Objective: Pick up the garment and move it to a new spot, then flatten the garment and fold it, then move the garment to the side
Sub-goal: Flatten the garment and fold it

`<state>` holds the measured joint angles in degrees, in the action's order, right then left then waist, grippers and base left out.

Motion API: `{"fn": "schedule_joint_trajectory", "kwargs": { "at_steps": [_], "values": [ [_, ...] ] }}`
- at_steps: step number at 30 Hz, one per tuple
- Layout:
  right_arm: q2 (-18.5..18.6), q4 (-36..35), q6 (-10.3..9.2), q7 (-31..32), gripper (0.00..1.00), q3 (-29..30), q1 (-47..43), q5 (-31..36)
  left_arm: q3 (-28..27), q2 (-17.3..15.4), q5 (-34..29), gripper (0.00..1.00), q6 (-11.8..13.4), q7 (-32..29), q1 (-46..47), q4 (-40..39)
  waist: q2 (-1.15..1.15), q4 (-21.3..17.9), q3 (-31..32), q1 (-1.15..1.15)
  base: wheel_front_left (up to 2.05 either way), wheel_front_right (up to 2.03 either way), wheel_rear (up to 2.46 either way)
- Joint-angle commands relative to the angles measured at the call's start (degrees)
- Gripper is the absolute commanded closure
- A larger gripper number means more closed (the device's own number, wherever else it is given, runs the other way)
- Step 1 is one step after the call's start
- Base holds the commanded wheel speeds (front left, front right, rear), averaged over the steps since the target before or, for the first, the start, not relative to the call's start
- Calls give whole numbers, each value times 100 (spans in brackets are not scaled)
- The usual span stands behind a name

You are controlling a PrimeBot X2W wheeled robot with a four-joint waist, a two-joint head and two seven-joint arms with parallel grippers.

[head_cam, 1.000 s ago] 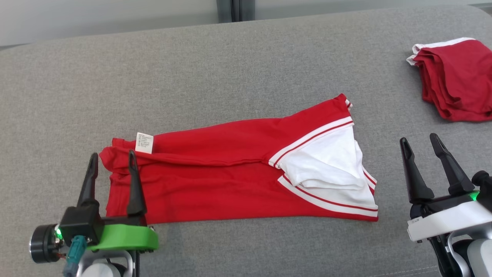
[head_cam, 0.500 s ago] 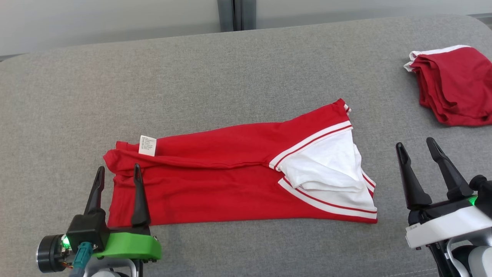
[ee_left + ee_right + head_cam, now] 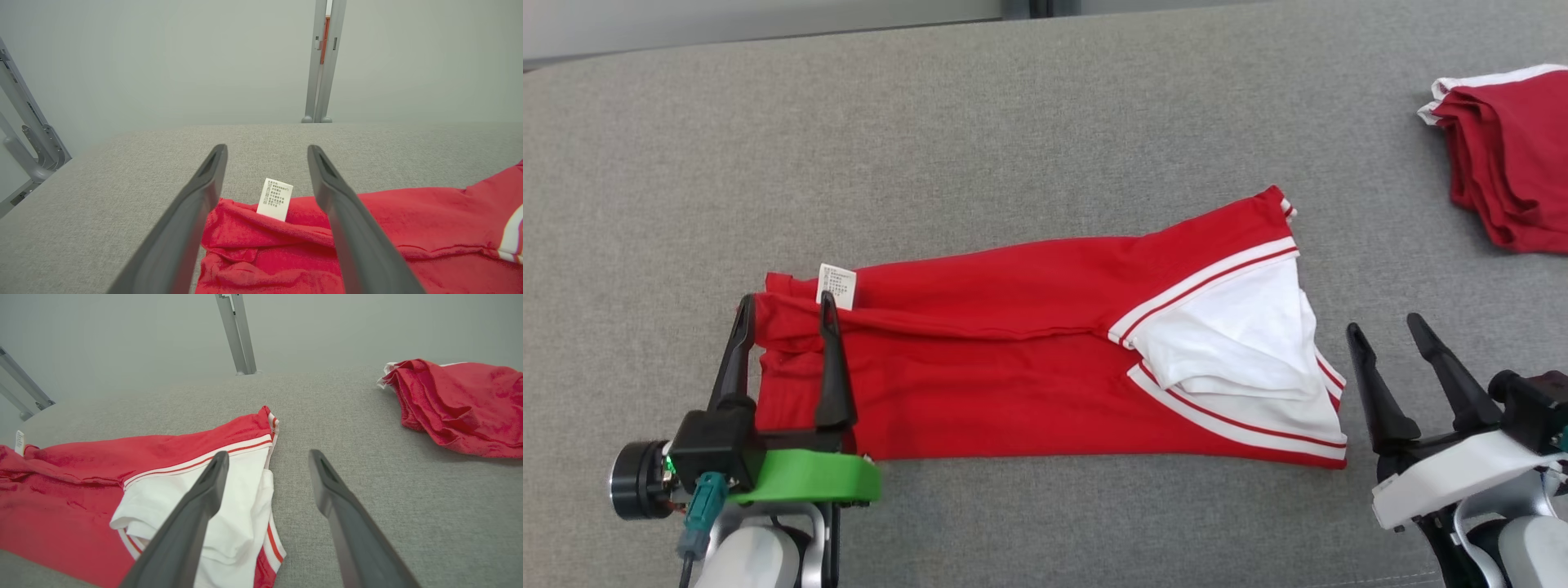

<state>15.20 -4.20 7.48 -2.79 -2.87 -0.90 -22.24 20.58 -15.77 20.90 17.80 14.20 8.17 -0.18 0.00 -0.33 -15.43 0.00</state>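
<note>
My left jaws stand wide apart and hold nothing. The left gripper [image 3: 786, 296] sits over one end of the garment [image 3: 996, 359], a red piece lying spread flat on the grey padded surface [image 3: 1013, 122]. From my head, one finger lines up with the cloth's outer edge and the other lies over the red fabric. I cannot tell whether either fingertip touches the cloth. In the left wrist view a small white label [image 3: 274, 199] stands up from a rumpled fold between my two fingers, near their tips. The rest of the garment stretches away to the right of these jaws.

My right jaws are also wide apart and empty. The right gripper [image 3: 1384, 323] is over bare grey surface just beside the garment's other end. There a white panel [image 3: 229, 490] edged with red and white stripes lies to the left of the jaws. In the right wrist view my left finger crosses in front of that panel, and plain grey surface shows in the gap between the fingers. A pile of folded red cloth [image 3: 1511, 163] lies beyond these jaws to their right, well apart from them and from the garment
</note>
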Motion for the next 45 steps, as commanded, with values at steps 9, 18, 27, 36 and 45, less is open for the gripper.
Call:
{"fn": "schedule_joint_trajectory", "kwargs": {
  "at_steps": [9,18,27,36,45],
  "values": [
    [114,1514,2,-218,0,-681,881,-333,53,157,-167,0,-137,81,530,114,0,329,-633,0,0,0,0],
    [135,2423,4,-181,100,-1368,1113,-893,-13,232,-200,0,-209,96,585,190,0,385,-593,0,0,0,0],
    [588,2228,-5,-710,100,-1073,935,-1213,-104,269,-187,0,-233,100,368,179,0,231,-379,0,0,0,0],
    [1189,2398,-4,-823,100,-427,865,-1328,-94,299,-232,0,-301,98,306,229,0,184,-200,0,0,0,0],
    [1171,995,-2,-140,100,-750,1165,-694,-110,310,-233,0,-315,98,248,246,0,129,-43,0,0,0,0]
  ]
}}
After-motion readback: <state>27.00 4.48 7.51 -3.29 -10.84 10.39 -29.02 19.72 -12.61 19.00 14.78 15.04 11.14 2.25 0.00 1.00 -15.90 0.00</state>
